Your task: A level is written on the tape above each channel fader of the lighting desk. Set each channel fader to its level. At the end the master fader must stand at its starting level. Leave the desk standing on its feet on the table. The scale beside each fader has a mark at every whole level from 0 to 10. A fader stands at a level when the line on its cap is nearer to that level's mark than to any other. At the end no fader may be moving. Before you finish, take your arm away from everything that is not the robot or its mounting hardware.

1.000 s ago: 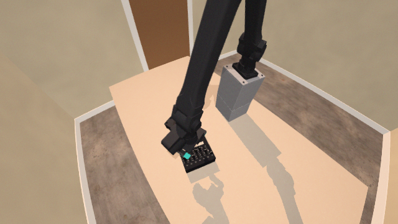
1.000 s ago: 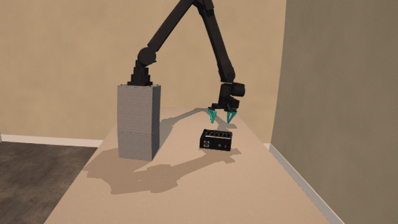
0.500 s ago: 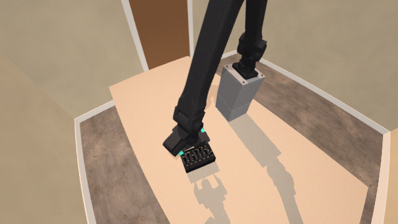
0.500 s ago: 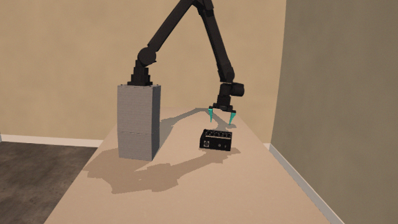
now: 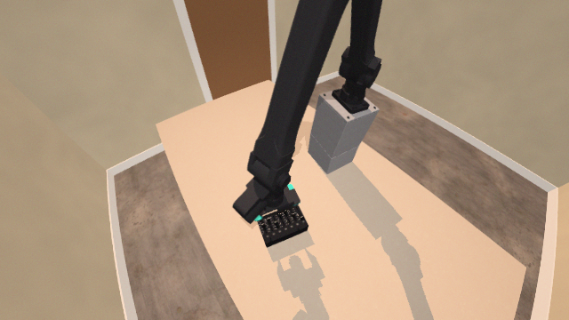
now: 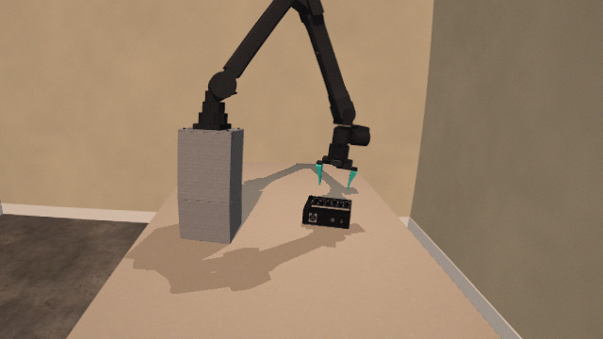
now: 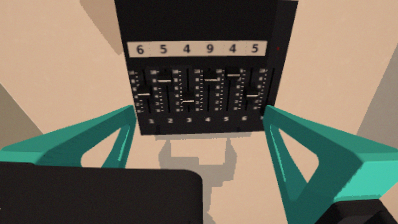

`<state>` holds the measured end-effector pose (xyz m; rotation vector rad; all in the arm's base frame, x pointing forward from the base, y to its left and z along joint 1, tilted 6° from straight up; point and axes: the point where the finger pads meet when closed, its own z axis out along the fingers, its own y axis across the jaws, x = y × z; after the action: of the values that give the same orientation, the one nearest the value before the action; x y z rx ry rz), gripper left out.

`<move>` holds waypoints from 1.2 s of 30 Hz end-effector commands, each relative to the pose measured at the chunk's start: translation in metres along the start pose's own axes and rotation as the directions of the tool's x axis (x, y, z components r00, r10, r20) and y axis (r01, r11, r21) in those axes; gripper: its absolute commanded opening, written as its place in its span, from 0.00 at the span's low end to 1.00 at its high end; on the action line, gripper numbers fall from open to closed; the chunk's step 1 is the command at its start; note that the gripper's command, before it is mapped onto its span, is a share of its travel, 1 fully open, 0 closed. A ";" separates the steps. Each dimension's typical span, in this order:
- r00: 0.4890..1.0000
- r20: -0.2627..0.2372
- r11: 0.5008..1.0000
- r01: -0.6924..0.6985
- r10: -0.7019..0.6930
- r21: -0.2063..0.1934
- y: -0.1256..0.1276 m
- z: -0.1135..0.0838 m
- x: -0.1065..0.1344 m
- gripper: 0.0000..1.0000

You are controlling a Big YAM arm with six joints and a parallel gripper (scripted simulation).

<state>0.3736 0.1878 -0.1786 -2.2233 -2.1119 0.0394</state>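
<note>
The black lighting desk (image 5: 287, 235) (image 6: 324, 219) (image 7: 200, 20) stands on the table. Its white tape (image 7: 197, 49) reads 6, 5, 4, 9, 4, 5. In the wrist view, the caps of fader 2 (image 7: 165, 80), fader 4 (image 7: 210, 79) and fader 5 (image 7: 233, 75) sit high in their slots. The caps of fader 1 (image 7: 144, 94) and fader 6 (image 7: 252, 95) sit near or below the middle, and that of fader 3 (image 7: 188, 101) is low. The master fader cannot be made out. My gripper (image 6: 334, 185) (image 7: 199, 112) is open and empty above the desk, touching nothing.
The arm's grey pedestal (image 5: 339, 133) (image 6: 207, 184) stands on the table (image 5: 213, 147) (image 6: 358, 292), well to one side of the desk. Shadows of the arm lie across the table. A brown door (image 5: 231, 44) is in the wall behind.
</note>
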 end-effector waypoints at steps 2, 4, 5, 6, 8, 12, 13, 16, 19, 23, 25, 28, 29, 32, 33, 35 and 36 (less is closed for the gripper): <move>1.000 -0.005 1.000 -0.010 0.010 -0.018 0.009 -0.003 0.004 1.00; 1.000 -0.005 1.000 -0.010 0.010 -0.018 0.009 -0.003 0.004 1.00; 1.000 -0.005 1.000 -0.010 0.010 -0.018 0.009 -0.003 0.004 1.00; 1.000 -0.005 1.000 -0.010 0.010 -0.018 0.009 -0.003 0.004 1.00; 1.000 -0.005 1.000 -0.010 0.010 -0.018 0.009 -0.003 0.004 1.00; 1.000 -0.005 1.000 -0.010 0.010 -0.018 0.009 -0.003 0.004 1.00; 1.000 -0.005 1.000 -0.010 0.010 -0.018 0.009 -0.003 0.004 1.00; 1.000 -0.005 1.000 -0.010 0.010 -0.018 0.009 -0.003 0.004 1.00; 1.000 -0.005 1.000 -0.010 0.010 -0.018 0.009 -0.003 0.004 1.00; 1.000 -0.005 1.000 -0.010 0.010 -0.018 0.009 -0.003 0.004 1.00; 1.000 -0.005 1.000 -0.010 0.010 -0.018 0.009 -0.003 0.004 1.00; 1.000 -0.005 1.000 -0.010 0.010 -0.018 0.009 -0.003 0.004 1.00; 1.000 -0.005 1.000 -0.010 0.010 -0.018 0.009 -0.003 0.004 1.00; 1.000 -0.005 1.000 -0.010 0.010 -0.018 0.009 -0.003 0.004 1.00; 1.000 -0.005 1.000 -0.010 0.010 -0.018 0.009 -0.003 0.004 1.00; 1.000 -0.005 1.000 -0.010 0.010 -0.018 0.009 -0.003 0.004 1.00; 1.000 -0.005 1.000 -0.010 0.010 -0.018 0.009 -0.003 0.004 1.00</move>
<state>0.3736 0.1878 -0.1786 -2.2233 -2.1119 0.0394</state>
